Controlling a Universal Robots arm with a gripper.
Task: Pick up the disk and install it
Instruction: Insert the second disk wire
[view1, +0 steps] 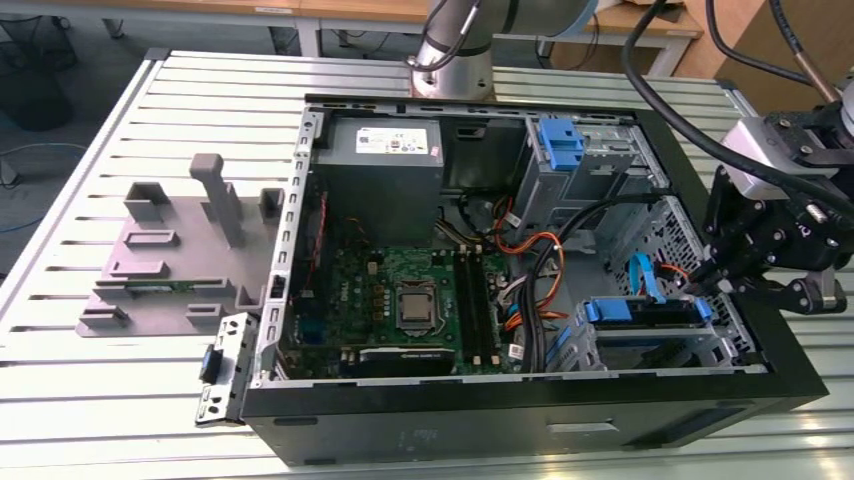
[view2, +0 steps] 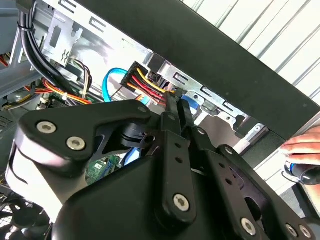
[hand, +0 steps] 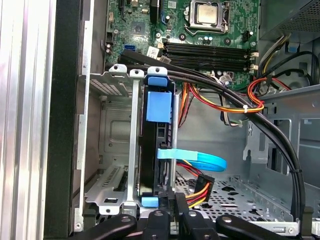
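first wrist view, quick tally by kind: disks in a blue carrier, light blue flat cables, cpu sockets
disk in blue carrier: 1
light blue flat cable: 1
cpu socket: 1
total: 3

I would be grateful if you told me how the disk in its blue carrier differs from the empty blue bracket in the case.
The disk lies in the cage beside the tool; the bracket stands in the cage near the grey power supply. The disk's carrier frames a dark drive; the bracket looks empty. Both show blue plastic.
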